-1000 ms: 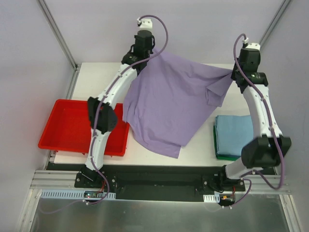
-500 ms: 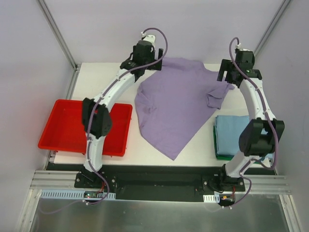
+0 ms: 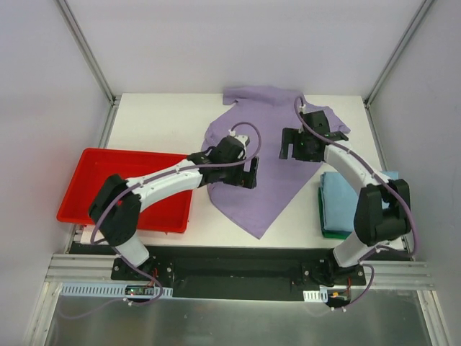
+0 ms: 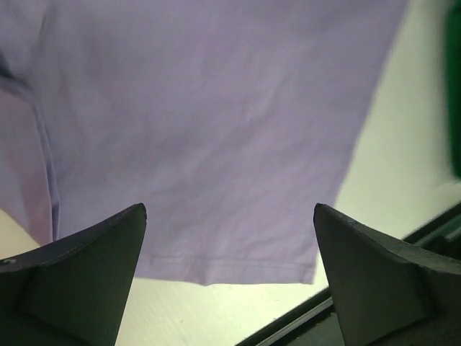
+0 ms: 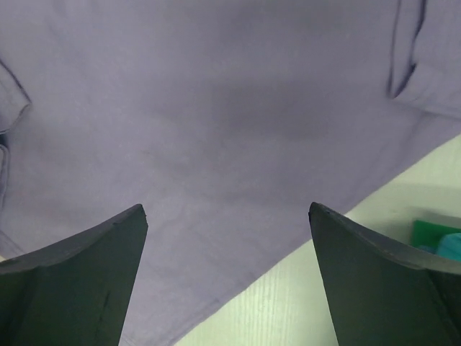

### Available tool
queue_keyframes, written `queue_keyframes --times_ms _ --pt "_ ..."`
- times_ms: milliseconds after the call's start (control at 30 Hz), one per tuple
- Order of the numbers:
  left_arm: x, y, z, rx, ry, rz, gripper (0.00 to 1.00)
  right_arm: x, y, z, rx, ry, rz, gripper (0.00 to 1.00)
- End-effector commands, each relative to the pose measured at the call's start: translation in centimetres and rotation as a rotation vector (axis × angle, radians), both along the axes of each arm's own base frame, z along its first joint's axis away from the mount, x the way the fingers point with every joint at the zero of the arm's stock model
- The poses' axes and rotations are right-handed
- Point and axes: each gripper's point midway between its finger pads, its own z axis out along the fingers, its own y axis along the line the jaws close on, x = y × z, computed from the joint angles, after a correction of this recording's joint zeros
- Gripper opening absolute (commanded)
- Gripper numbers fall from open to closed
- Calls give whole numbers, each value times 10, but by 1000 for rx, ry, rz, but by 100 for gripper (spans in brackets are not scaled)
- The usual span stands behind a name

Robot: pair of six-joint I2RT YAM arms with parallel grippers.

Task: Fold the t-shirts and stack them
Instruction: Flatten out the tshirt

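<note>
Purple shirt [image 3: 274,194] lies flat but crooked on the table [image 3: 158,122], top end at the far edge, so I'd guess any fold comes out lopsided. Blue shirt [image 3: 353,191] sits folded on the green shirt [image 3: 328,231], right side. Left gripper [image 4: 229,209] and right gripper [image 5: 227,207] hover above the purple one, both spread wide, holding nothing.

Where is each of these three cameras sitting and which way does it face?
Top external: above and behind the robot, facing down on the table; left arm and right arm show.
Left wrist: over the lavender shirt, facing down at its hem; left gripper open.
Right wrist: facing down on the same shirt; right gripper open.
Shared: both wrists see that shirt.
</note>
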Motion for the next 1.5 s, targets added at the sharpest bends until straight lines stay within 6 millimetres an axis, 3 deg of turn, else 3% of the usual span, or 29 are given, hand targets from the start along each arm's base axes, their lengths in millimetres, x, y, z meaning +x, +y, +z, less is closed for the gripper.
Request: queue_keyframes --times_ms 0,133,200,433,567,667,800,900,1033,1167,1367,1467 --pt "-12 11 -47 16 182 112 99 0 16 -35 65 87 -75 96" --pt "-7 12 -74 74 213 110 99 -7 27 -62 118 149 -100 96" --pt "8 14 -87 110 232 110 99 -10 29 -73 130 179 -119 96" --pt "62 51 -117 135 354 210 99 -21 37 -104 176 254 -172 96" --pt "107 56 -111 143 361 204 99 -35 52 -118 222 306 -190 96" --pt "154 54 -100 129 320 204 99 -43 83 -116 294 297 -172 96" --pt "209 53 -64 89 236 215 99 -50 129 -100 333 253 -75 97" --pt "226 54 -26 61 139 210 99 -46 149 -84 341 203 -9 97" --pt "214 59 31 30 49 188 99 -38 138 -59 288 110 25 97" --pt "176 63 47 48 51 165 99 -39 109 -31 162 17 58 96" --pt "93 56 16 110 92 126 99 -35 45 -12 -58 -68 34 96" --pt "60 57 -6 93 127 129 99 -27 10 -13 -221 -44 167 96"
